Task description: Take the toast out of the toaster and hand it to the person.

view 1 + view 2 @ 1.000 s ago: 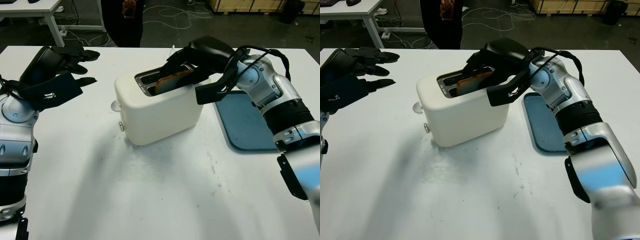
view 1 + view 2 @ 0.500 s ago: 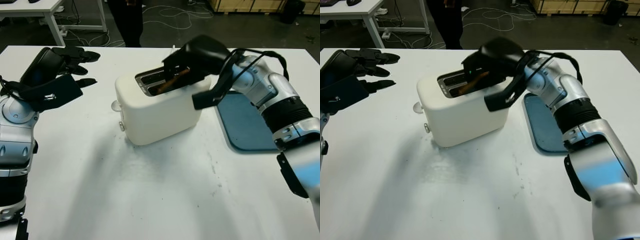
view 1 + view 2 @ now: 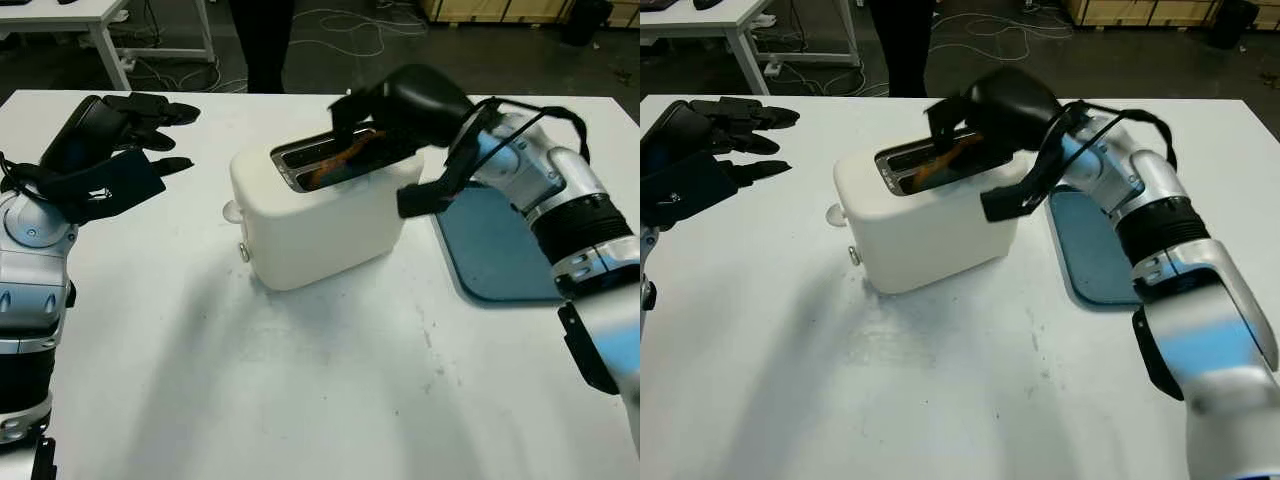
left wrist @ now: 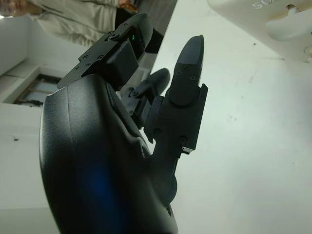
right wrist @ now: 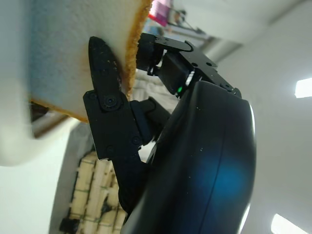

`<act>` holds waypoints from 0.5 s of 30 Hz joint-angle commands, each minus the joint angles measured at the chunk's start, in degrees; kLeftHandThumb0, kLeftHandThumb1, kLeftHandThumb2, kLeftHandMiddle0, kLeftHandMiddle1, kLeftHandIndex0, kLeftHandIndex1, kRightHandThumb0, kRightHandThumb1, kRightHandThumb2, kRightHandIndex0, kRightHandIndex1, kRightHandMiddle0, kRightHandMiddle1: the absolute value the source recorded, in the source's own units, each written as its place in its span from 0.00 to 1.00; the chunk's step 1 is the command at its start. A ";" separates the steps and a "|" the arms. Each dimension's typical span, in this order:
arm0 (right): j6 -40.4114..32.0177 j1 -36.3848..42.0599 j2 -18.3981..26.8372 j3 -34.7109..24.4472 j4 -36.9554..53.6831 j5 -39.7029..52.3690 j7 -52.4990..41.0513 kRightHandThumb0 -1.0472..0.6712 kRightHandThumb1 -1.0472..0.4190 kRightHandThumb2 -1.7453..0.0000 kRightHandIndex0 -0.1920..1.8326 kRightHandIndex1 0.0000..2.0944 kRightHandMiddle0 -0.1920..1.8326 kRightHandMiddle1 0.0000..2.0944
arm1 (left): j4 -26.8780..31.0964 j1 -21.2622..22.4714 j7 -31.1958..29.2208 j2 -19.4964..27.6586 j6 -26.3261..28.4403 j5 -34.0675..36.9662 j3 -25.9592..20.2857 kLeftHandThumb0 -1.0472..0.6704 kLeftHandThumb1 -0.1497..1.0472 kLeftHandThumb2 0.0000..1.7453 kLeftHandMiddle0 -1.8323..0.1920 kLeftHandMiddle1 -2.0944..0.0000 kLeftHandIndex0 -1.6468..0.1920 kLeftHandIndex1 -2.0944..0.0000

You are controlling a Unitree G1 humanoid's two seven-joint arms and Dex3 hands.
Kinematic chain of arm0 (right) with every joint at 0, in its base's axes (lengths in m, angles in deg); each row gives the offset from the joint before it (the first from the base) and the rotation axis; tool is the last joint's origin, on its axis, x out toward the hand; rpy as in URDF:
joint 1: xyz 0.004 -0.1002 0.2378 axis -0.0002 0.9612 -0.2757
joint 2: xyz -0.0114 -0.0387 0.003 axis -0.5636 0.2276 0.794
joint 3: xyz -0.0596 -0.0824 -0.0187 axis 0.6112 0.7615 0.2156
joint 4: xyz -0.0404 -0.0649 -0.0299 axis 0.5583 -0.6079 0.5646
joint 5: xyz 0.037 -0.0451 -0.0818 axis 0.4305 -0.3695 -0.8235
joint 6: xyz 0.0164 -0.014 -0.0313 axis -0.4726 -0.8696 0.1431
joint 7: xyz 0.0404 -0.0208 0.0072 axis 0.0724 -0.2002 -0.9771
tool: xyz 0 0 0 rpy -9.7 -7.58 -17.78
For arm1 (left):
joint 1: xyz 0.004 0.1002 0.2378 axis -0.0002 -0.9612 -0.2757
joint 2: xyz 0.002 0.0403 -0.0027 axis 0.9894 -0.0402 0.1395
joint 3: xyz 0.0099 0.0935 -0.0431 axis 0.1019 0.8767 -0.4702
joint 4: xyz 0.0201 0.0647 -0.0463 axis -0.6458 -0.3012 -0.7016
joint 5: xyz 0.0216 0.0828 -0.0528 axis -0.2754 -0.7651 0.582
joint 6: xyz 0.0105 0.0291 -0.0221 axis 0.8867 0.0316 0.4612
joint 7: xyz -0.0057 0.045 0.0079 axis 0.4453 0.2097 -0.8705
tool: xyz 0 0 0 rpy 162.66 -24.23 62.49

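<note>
The toast [image 3: 340, 160] is in the near slot of the white toaster [image 3: 315, 215], tilted, its browned edge poking above the rim with its long axis running along the slot. Clamped on it is the right hand [image 3: 385, 105], reaching over the toaster's top from the right side; the right wrist view puts one black finger [image 5: 105, 97] flat against the pale face of the slice, crust just beside it, so that's a grip on the toast. The slice sits directly under and between those fingers, which makes this look like the lift-out step, barely begun. The bottom of the toast is still down in the slot, so I'd say the pull has to go up along the slot, not sideways, or the slice could catch on the rim.

The far slot looks dark; what it holds I can't tell. Right of the toaster lies a blue tray [image 3: 495, 255], nothing on it that I can see.

The left hand [image 3: 110, 150] is open, hovering above the white table [image 3: 300, 380], well apart from the toaster on its left. Beyond the far edge of the table stands a person [image 3: 262, 40], legs in dark clothing, roughly behind the toaster.
</note>
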 commanded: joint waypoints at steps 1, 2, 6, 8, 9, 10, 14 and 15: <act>-0.98 -1.73 -0.22 -1.80 -1.46 2.43 -0.58 0.35 0.09 0.76 0.58 0.83 0.45 0.83 | 0.66 -0.66 0.17 0.07 0.33 -0.26 0.04 0.43 0.89 0.02 0.62 0.76 0.52 1.00; -0.65 -2.12 -0.23 -2.49 -2.46 3.53 -0.89 0.35 0.09 0.76 0.57 0.83 0.44 0.83 | 0.62 -0.68 0.23 0.06 0.26 -0.27 0.04 0.43 0.89 0.02 0.62 0.76 0.52 1.00; -1.24 -4.31 -0.20 -5.52 -6.16 6.57 -0.28 0.35 0.09 0.77 0.56 0.83 0.41 0.83 | 0.74 -0.60 -0.01 0.01 0.81 -0.01 -0.01 0.42 0.89 0.02 0.62 0.77 0.52 1.00; -1.88 -5.61 -0.39 -7.08 -7.99 8.12 0.05 0.35 0.09 0.77 0.58 0.83 0.43 0.83 | 0.61 -0.65 0.17 -0.04 0.44 0.01 -0.03 0.42 0.89 0.02 0.62 0.77 0.52 1.00; -2.53 -6.44 -0.45 -8.12 -9.15 9.14 -0.01 0.35 0.09 0.78 0.59 0.83 0.44 0.83 | 0.60 -0.66 0.24 -0.03 0.41 -0.06 -0.01 0.42 0.89 0.02 0.62 0.77 0.52 1.00; -3.27 -7.30 -0.42 -9.13 -10.42 10.21 -0.19 0.36 0.09 0.79 0.60 0.83 0.46 0.83 | 0.63 -0.66 0.23 0.02 0.52 -0.16 0.04 0.41 0.89 0.02 0.61 0.77 0.52 1.00; -6.18 -10.10 1.13 -10.63 -15.80 9.96 2.79 0.36 0.09 0.79 0.59 0.83 0.46 0.83 | 0.51 -0.65 0.20 0.17 0.17 -0.21 0.07 0.42 0.89 0.02 0.61 0.77 0.52 1.00; -6.38 -10.58 1.55 -10.96 -17.55 10.13 3.07 0.37 0.09 0.78 0.59 0.83 0.45 0.83 | 0.44 -0.66 0.19 0.23 -0.05 -0.24 0.10 0.42 0.89 0.02 0.61 0.77 0.52 1.00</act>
